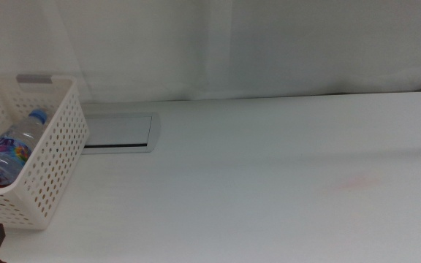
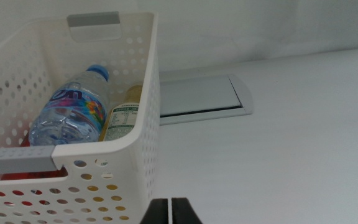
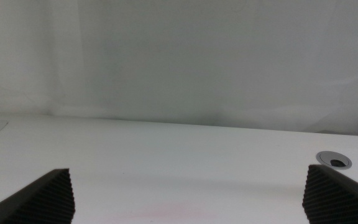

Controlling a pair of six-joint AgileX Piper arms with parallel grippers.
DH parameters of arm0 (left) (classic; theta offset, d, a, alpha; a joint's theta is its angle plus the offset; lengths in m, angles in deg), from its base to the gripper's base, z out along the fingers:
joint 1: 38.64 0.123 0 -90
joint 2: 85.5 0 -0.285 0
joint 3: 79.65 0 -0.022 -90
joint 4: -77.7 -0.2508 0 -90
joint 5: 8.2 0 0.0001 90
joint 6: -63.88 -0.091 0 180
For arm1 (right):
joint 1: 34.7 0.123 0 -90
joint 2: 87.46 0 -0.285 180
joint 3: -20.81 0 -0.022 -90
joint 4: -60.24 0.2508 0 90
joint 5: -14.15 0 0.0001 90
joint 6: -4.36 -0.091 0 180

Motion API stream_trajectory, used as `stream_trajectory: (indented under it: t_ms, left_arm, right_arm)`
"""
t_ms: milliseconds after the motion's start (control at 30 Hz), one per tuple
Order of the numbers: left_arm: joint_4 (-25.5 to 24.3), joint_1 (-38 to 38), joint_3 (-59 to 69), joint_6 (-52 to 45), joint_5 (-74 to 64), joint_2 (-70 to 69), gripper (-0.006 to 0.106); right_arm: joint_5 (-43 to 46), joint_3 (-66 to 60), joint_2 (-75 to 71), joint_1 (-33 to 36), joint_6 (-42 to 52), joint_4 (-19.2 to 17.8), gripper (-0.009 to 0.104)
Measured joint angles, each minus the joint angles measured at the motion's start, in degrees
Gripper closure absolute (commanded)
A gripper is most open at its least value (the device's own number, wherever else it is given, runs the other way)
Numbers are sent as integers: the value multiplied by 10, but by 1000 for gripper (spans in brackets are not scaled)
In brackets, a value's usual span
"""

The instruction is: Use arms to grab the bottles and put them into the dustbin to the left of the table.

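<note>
Water bottle (image 1: 12,148) lies inside the dustbin (image 1: 50,175) at table's left

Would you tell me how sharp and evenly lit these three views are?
Middle view: soft, slightly hazy, flat light, dustbin legible. Left wrist view: sharpest, water bottle label readable. Right wrist view: washed-out, open right gripper fingers blurred.

The dustbin (image 1: 50,146) is white with round holes and a grey handle bar (image 2: 93,19). The water bottle (image 2: 73,112) is clear with a blue cap; the table (image 1: 269,183) is white.
</note>
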Motion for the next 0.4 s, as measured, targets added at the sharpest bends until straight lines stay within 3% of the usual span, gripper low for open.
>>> stream_trajectory:
  t_ms: [400]
  left_arm:
    - [1, 0, 0, -3, 0, 0, 103]
  right_arm:
    - [-2, 0, -2, 0, 0, 3, -8]
